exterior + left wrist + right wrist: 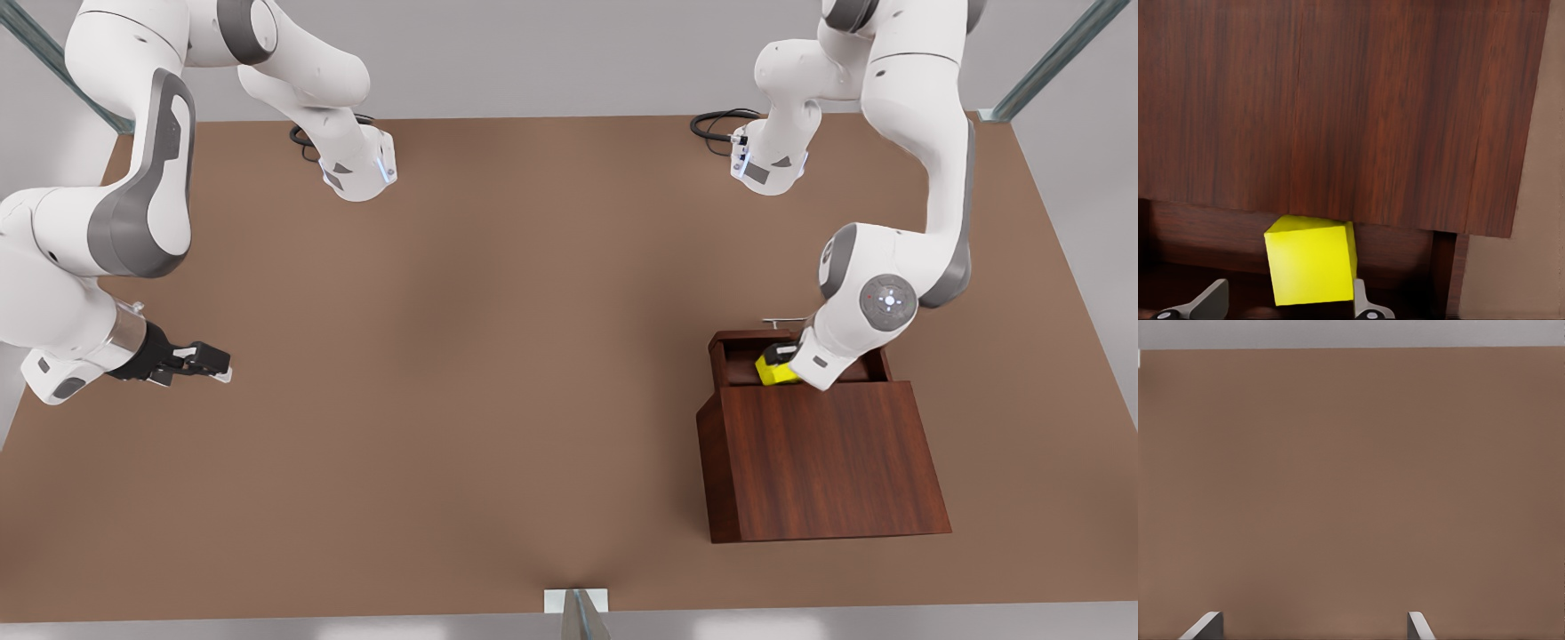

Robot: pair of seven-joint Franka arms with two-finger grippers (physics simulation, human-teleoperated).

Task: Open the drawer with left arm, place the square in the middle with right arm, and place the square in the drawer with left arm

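Left gripper [775, 357] lowered, right gripper [216, 363] waiting (fingers apart)

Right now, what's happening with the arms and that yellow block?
Left gripper over the open drawer, fingers apart, cube between them. Right gripper open, waiting over bare table. Nothing in the way.

A simulated robot test cell is shown, not a real room. A plain matte brown tabletop [498, 356] is seen with smooth, even shading, and behind it only a flat grey background is rendered. Two white robot arms are mounted at the far edge of the table, each with a black cable [716, 124] coiled at its base. Metal frame struts [1049, 62] are placed at the corners. One wood-grain cabinet [822, 462] is set on the table.
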